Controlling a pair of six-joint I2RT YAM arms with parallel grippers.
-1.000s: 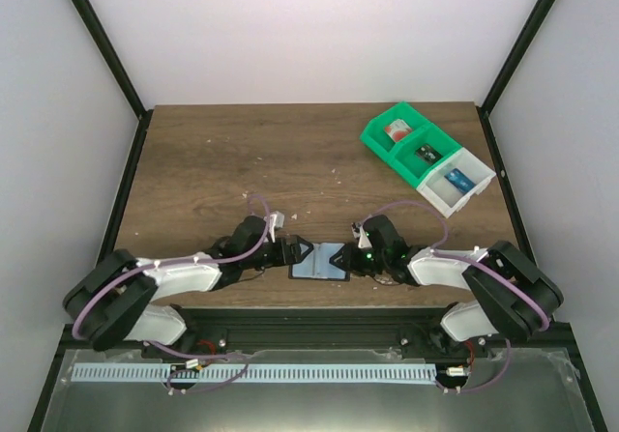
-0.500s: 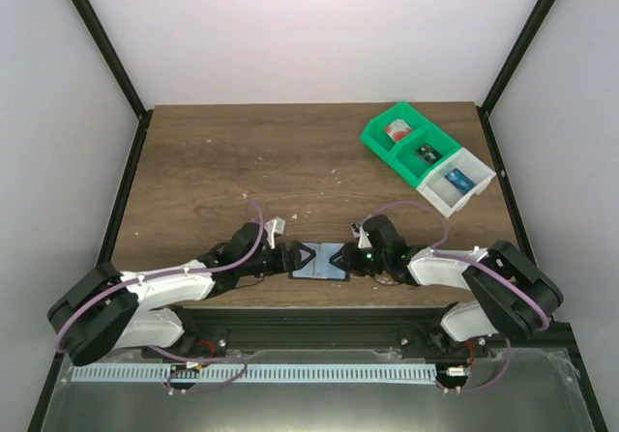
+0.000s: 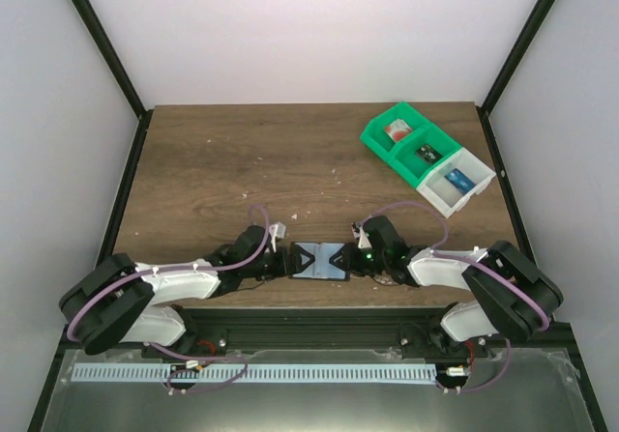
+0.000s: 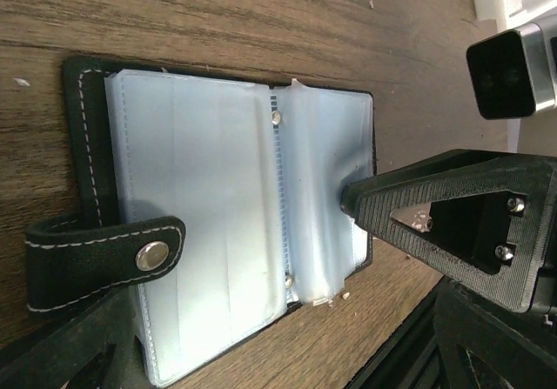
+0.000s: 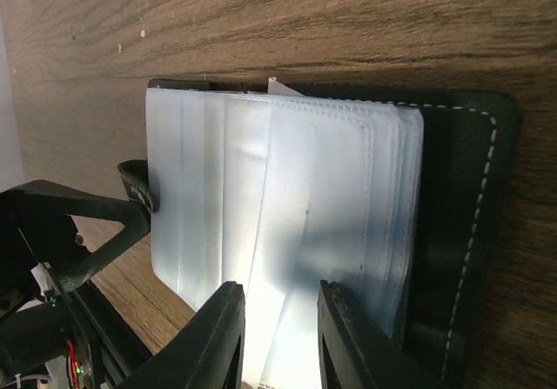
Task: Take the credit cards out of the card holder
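At the desk's (image 3: 242,161) 6 o'clock edge, the left end effector (image 3: 306,257) is spread wide at the 9 o'clock side of the card holder (image 3: 327,262), which lies unfolded; the right end effector (image 5: 282,306), at 3 o'clock, has jaws narrowly apart over its clear sleeves (image 5: 261,189), pinching or not I cannot tell
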